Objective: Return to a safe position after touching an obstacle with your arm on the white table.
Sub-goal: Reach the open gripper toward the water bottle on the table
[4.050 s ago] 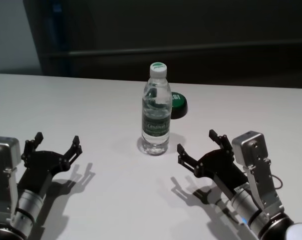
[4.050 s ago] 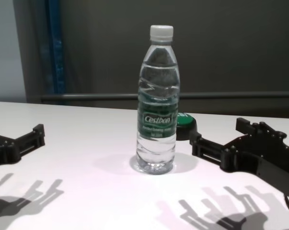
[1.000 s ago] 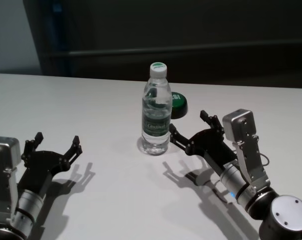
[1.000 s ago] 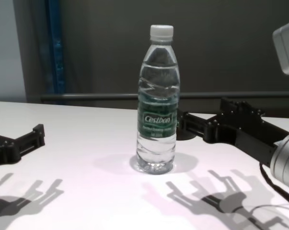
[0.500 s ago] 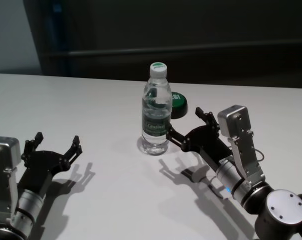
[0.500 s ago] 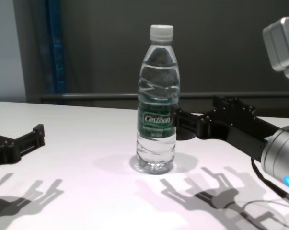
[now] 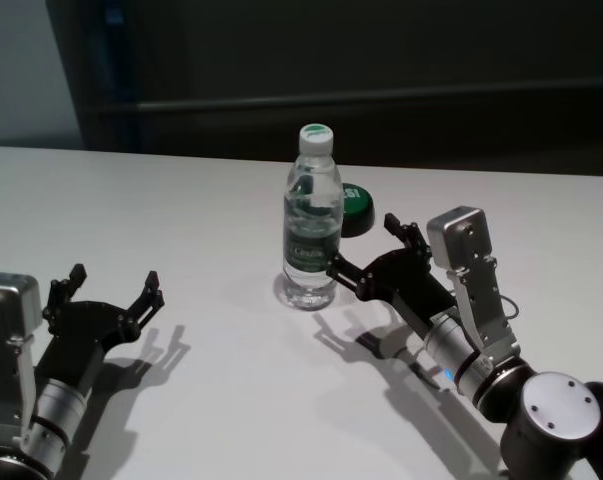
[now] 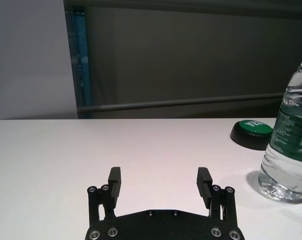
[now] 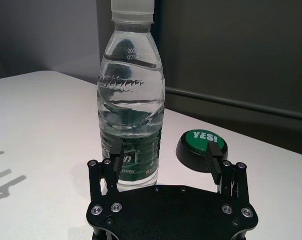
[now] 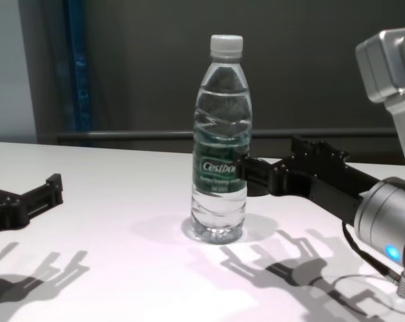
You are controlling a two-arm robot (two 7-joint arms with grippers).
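Note:
The obstacle, a clear water bottle (image 7: 311, 215) with a white cap and green label, stands upright on the white table (image 7: 181, 200). It also shows in the chest view (image 10: 220, 141) and the right wrist view (image 9: 131, 100). My right gripper (image 7: 363, 245) is open and empty, just right of the bottle. One of its fingertips (image 10: 244, 168) meets the bottle's lower side at the label. My left gripper (image 7: 116, 278) is open and empty, low over the table at the near left, well apart from the bottle (image 8: 291, 150).
A low round black puck with a green top (image 7: 355, 208) sits just behind and to the right of the bottle, beyond my right gripper's far finger; it also shows in the right wrist view (image 9: 200, 142). A dark wall with a rail runs behind the table's far edge.
My right arm has moved forward and left from the near right, bringing one finger up against the bottle's side. The bottle still stands in place. The left arm has not moved.

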